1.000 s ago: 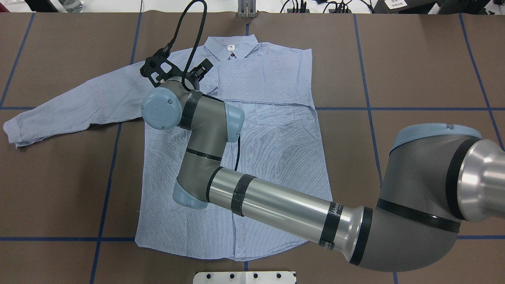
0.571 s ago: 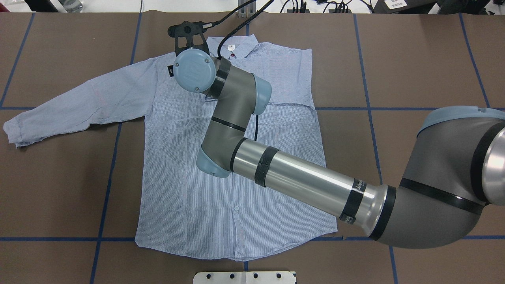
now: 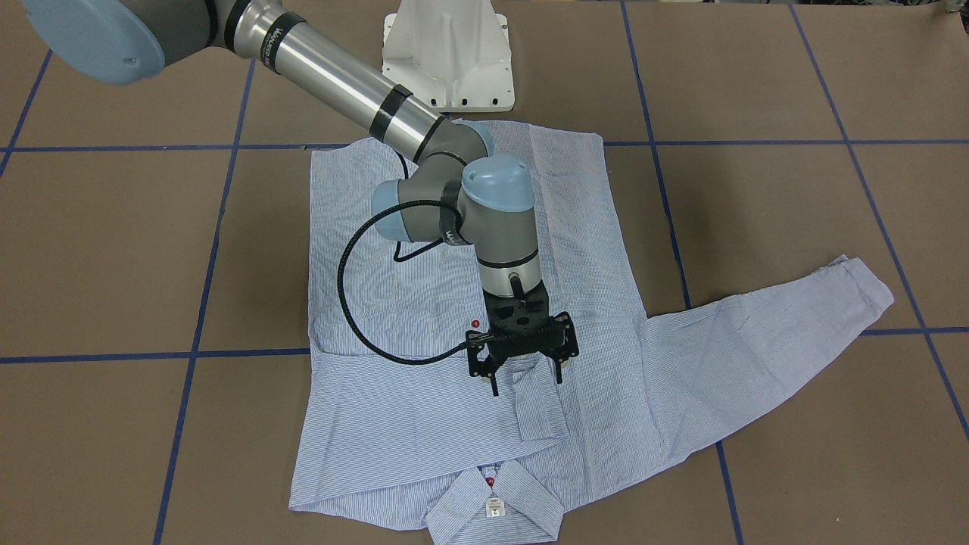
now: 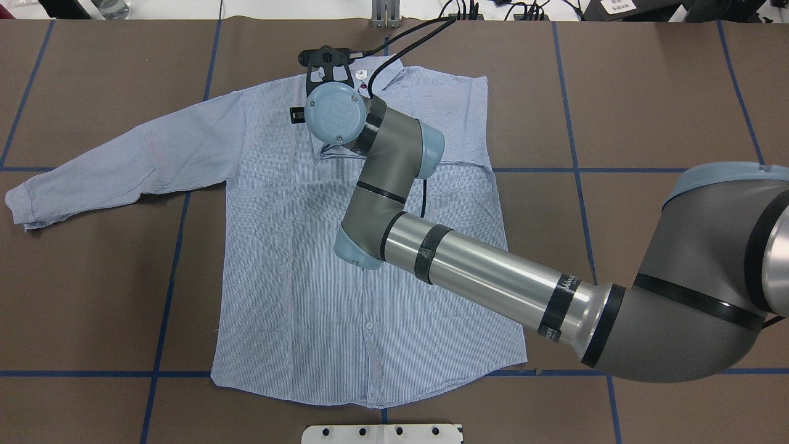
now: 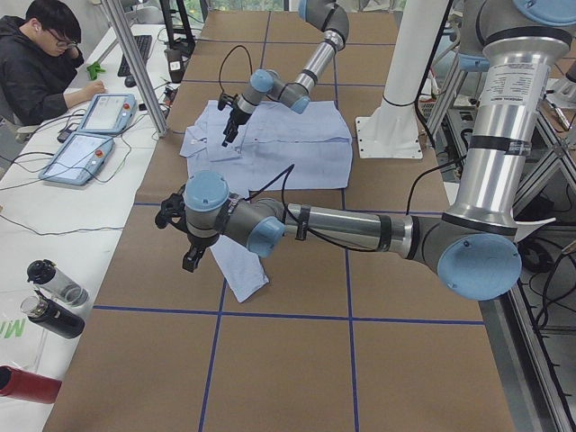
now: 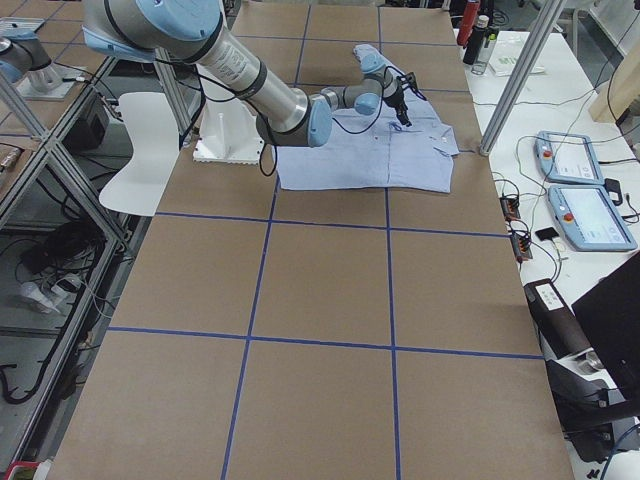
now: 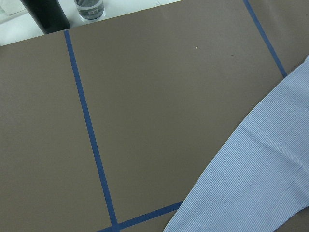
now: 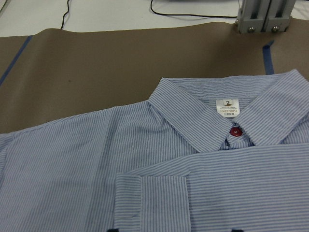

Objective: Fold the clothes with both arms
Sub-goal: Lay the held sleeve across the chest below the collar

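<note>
The striped shirt (image 4: 296,246) lies flat, front up, collar (image 8: 203,116) at the table's far side. One sleeve is folded across the chest, and its cuff (image 3: 541,412) lies just below the collar. The other sleeve (image 4: 123,160) stretches out sideways. My right gripper (image 3: 525,380) hovers open over the folded cuff, pointing down and holding nothing. My left gripper (image 5: 191,259) shows only in the exterior left view, beside the end of the stretched sleeve (image 7: 260,179). I cannot tell whether it is open or shut.
The white pedestal base (image 3: 448,53) stands at the shirt's hem side. An aluminium post (image 8: 263,14) rises just beyond the collar. A person (image 5: 36,63) sits at a side table with tablets (image 5: 90,135). Bottles (image 5: 54,297) stand nearby. Blue tape lines (image 4: 166,277) cross the brown table.
My right arm has swung from the shirt's outstretched-sleeve shoulder toward the collar, and the wrist has turned. The shirt has stayed put.
</note>
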